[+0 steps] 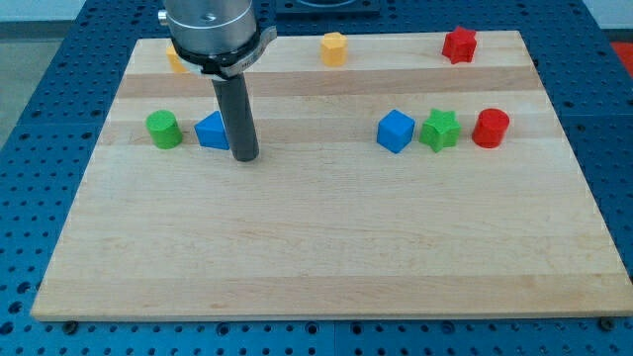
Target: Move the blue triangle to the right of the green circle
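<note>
Fingers? None on this rig, so nothing was open, clenched or grasping; my tip (245, 156) was a bare rod end resting on the board, just at the right edge of the blue triangle (212, 132), touching it or nearly so — I couldn't tell which, since the rod covered that edge.

That blue triangle sat just right of the green circle (163, 130), a narrow gap between them, both toward the view's left. By my reading the task looked close to satisfied already.

It looked like a small, rigid, light block that would slide easily on smooth wood and swivel if pushed off-centre; I judged a flat side the place to press, not a corner.

Further out, well apart to the view's right, stood a blue cube (395, 131), a green star (440, 130) and a red cylinder (491, 129) in a row. Along the wooden board (326, 247), at its top edge, sat a yellow block (334, 47), shape unclear, and a red star (459, 44). An orange block (175, 59) was mostly hidden behind the arm's housing.
</note>
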### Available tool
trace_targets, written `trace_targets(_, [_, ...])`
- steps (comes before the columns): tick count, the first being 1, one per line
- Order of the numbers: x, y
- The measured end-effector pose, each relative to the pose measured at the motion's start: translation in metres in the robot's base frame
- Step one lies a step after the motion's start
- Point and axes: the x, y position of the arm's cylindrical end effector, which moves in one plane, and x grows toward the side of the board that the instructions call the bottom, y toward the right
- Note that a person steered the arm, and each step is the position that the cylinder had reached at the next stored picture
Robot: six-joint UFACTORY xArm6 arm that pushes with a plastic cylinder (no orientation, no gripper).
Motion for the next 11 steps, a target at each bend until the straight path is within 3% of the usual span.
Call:
trace_targets(7, [-0.028,-0.010])
trace_targets(9, [0.015,-0.007])
trace_targets(11, [0.016,-0.034])
